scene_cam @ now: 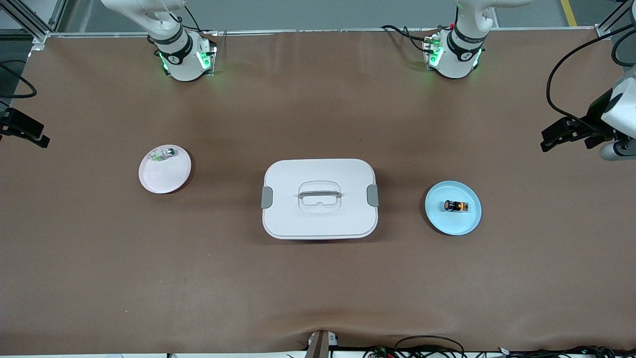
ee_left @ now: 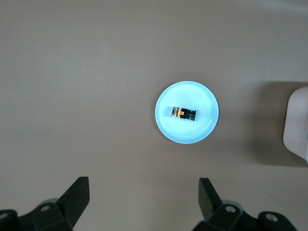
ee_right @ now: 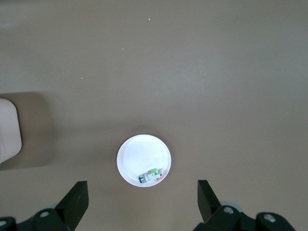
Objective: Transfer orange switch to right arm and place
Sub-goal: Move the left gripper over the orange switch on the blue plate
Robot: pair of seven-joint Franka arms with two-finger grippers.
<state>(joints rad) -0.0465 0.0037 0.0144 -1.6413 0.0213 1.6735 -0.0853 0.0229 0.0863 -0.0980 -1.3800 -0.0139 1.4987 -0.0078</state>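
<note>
The orange switch (scene_cam: pixel 456 206), a tiny black cylinder with a round orange cap, lies on its side on a pale blue plate (scene_cam: pixel 442 221) toward my left arm's end of the table. My left gripper (ee_left: pixel 143 202) hangs high over bare table near that plate, fingers spread, holding nothing. My right gripper (ee_right: pixel 142 202) waits likewise spread and empty.

Front overhead; 2 wrist cameras face down.

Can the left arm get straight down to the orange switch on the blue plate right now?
Probably yes. The orange switch lies alone on the blue plate, nothing over it. The left claw is open, high above the table; the box stands apart.
</note>
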